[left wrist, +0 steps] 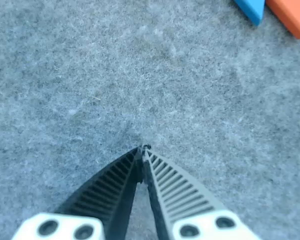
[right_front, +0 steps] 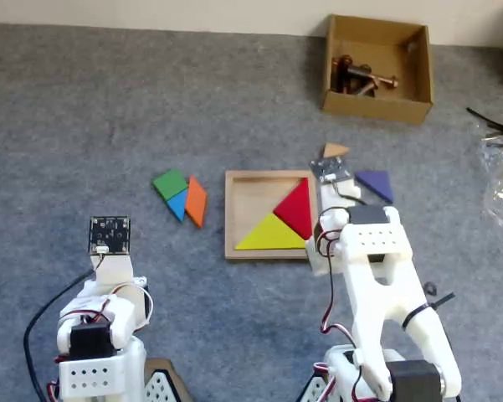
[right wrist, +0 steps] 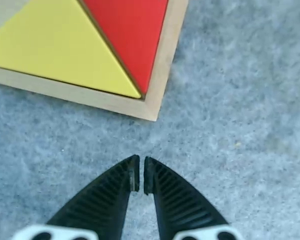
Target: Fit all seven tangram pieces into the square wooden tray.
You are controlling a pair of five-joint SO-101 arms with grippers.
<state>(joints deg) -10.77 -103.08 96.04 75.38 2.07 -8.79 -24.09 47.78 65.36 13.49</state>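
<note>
The square wooden tray (right_front: 251,197) lies mid-table and holds a red triangle (right_front: 297,208) and a yellow triangle (right_front: 270,233). Left of it lie a green square (right_front: 170,183), a blue triangle (right_front: 178,203) and an orange parallelogram (right_front: 197,201). A purple triangle (right_front: 375,184) and a tan triangle (right_front: 335,151) lie right of the tray. My right gripper (right wrist: 141,171) is shut and empty, over carpet just off the tray's corner (right wrist: 157,107). My left gripper (left wrist: 142,150) is shut on nothing, short of the blue (left wrist: 252,7) and orange (left wrist: 292,15) pieces.
A cardboard box (right_front: 377,67) with metal and wooden parts stands at the back right. Clear plastic and black cables (right_front: 498,167) lie at the right edge. Grey carpet covers the table. The right arm (right_front: 377,268) stands beside the tray's right side.
</note>
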